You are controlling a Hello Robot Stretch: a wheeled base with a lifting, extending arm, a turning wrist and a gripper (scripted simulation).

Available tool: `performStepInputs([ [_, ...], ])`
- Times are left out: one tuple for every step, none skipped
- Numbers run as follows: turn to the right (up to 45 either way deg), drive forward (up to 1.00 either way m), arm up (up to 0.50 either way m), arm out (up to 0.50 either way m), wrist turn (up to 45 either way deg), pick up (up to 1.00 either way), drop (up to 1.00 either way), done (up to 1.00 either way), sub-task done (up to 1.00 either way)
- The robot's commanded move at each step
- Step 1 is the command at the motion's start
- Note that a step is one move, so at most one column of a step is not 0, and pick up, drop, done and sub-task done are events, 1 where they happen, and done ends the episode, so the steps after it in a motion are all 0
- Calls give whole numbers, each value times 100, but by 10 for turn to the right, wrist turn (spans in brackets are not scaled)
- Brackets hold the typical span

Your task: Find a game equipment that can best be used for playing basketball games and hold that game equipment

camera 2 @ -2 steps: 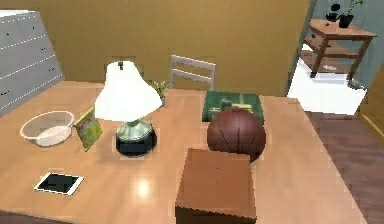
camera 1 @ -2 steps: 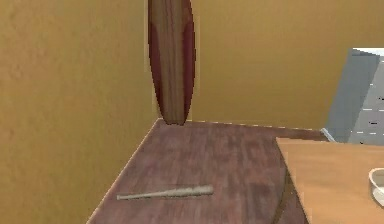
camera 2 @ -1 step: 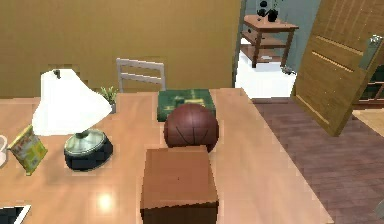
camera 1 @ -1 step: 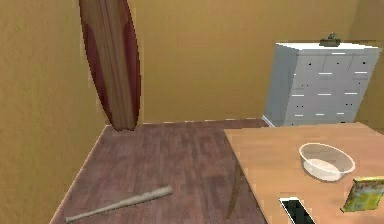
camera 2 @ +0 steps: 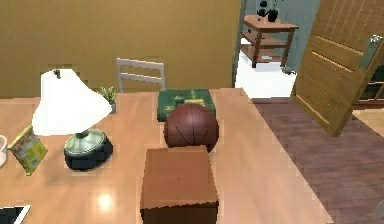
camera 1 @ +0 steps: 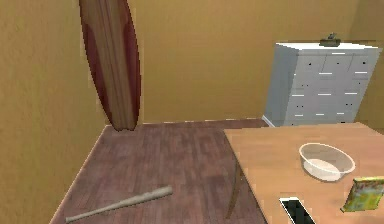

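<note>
A dark orange-brown basketball point(camera 2: 191, 128) rests on the light wooden table point(camera 2: 255, 150) in the arm side view, near the table's middle. Just behind the ball lies a flat green box point(camera 2: 186, 102). In front of the ball stands a brown square box point(camera 2: 179, 185), which reaches the picture's bottom edge.
The table also carries a white-shaded lamp point(camera 2: 72, 108), a small plant point(camera 2: 107, 96) and a yellow-green packet point(camera 2: 28, 150). A grey chair point(camera 2: 140, 72) stands behind it and a wooden door point(camera 2: 340, 60) at the right. The forward view has a surfboard point(camera 1: 112, 60), a bat point(camera 1: 120, 205), a white dresser point(camera 1: 325, 82) and a white bowl point(camera 1: 326, 160).
</note>
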Motion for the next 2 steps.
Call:
performStepInputs([
  [0,0,38,0,0,0,0,0,0],
  [0,0,0,26,0,0,0,0,0],
])
